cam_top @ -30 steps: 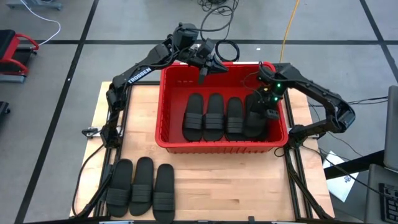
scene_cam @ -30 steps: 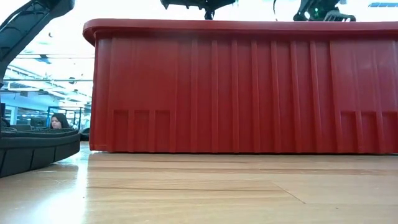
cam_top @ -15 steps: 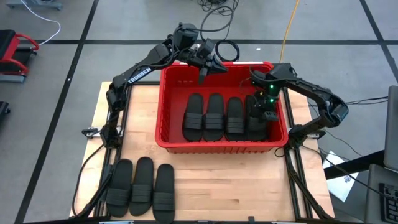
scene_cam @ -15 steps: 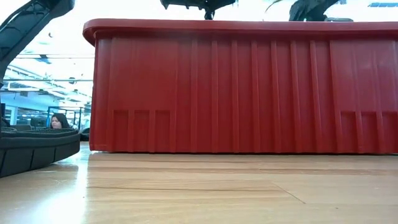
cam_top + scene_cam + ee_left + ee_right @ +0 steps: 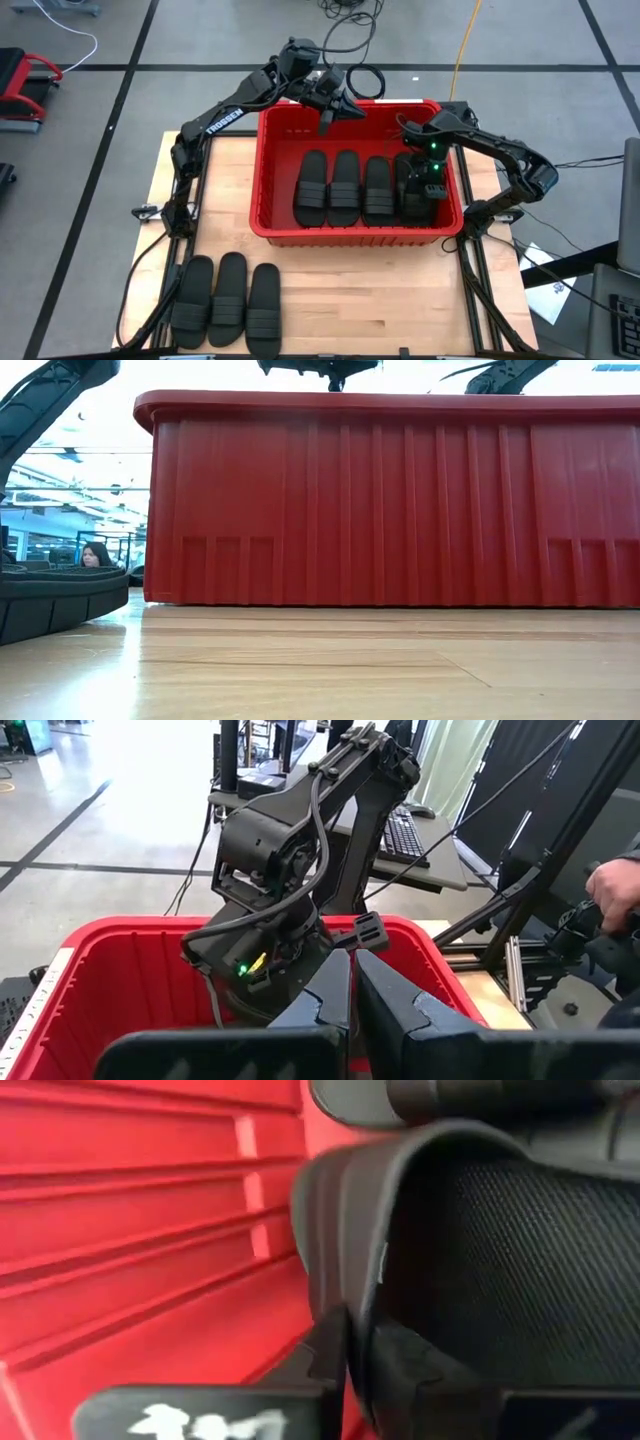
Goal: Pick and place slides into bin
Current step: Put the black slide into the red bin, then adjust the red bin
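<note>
Red plastic forms the bin (image 5: 355, 232) on the wooden table (image 5: 380, 300). Four slides (image 5: 345, 187) are laid abreast inside it; three (image 5: 228, 298) are left outside. The right gripper (image 5: 428, 190) is over the rightmost slide inside the bin. The left gripper (image 5: 328, 122), fingers together, is held over the far rim.

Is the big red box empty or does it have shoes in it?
Not empty. The red bin holds four black slides in a row, the right gripper over the rightmost. Three more slides lie outside on the table.
</note>
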Controlling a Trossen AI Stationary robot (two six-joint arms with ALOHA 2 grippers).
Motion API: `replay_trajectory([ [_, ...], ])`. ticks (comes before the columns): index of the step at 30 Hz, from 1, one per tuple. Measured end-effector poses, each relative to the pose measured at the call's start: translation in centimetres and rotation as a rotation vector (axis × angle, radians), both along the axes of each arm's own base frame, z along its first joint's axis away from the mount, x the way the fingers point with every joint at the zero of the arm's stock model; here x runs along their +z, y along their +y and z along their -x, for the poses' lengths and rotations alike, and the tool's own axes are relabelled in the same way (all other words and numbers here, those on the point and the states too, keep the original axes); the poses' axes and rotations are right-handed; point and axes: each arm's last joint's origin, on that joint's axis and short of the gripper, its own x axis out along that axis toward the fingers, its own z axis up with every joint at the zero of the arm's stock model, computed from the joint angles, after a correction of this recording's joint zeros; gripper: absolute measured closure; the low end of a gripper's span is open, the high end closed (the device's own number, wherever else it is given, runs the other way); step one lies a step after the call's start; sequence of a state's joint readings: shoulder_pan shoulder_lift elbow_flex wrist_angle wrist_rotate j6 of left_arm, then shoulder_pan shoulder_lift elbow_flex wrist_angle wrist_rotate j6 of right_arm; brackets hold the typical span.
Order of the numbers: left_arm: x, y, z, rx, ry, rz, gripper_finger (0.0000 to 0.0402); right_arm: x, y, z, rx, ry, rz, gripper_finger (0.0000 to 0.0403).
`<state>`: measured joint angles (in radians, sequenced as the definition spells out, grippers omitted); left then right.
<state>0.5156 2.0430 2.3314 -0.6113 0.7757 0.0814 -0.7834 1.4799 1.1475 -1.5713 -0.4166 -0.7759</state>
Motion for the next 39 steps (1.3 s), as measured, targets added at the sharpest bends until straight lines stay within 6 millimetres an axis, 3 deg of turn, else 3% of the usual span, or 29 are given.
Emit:
replay_trajectory([
  [15, 0.0, 0.0, 0.0, -0.004, -0.006, -0.018, 0.0387, -0.1, -0.1, 0.2, -0.077, 0.118, 0.052, 0.0279],
  [21, 0.1, 0.0, 0.0, -0.009, -0.025, -0.047, 0.0387, 1.5, -0.8, -0.3, -0.113, 0.114, 0.123, 0.0267],
  [26, 1.6, -0.3, 0.7, 0.022, -0.082, -0.133, 0.0387, 5.3, -1.5, -1.2, -0.139, -0.044, 0.230, 0.0276],
  [30, 4.3, -1.5, 2.9, 0.042, -0.151, -0.237, 0.0387, 10.6, -1.1, -1.3, -0.232, -0.375, 0.313, 0.0289],
  [35, 8.0, -3.5, 6.4, 0.095, -0.222, -0.291, 0.0387, 17.9, 2.2, 1.1, -0.284, -0.961, 0.373, 0.0322],
  [39, 10.2, -5.7, 8.9, 0.115, -0.243, -0.258, 0.0387, 21.2, 5.4, 4.2, -0.331, -1.216, 0.457, 0.0362],
])
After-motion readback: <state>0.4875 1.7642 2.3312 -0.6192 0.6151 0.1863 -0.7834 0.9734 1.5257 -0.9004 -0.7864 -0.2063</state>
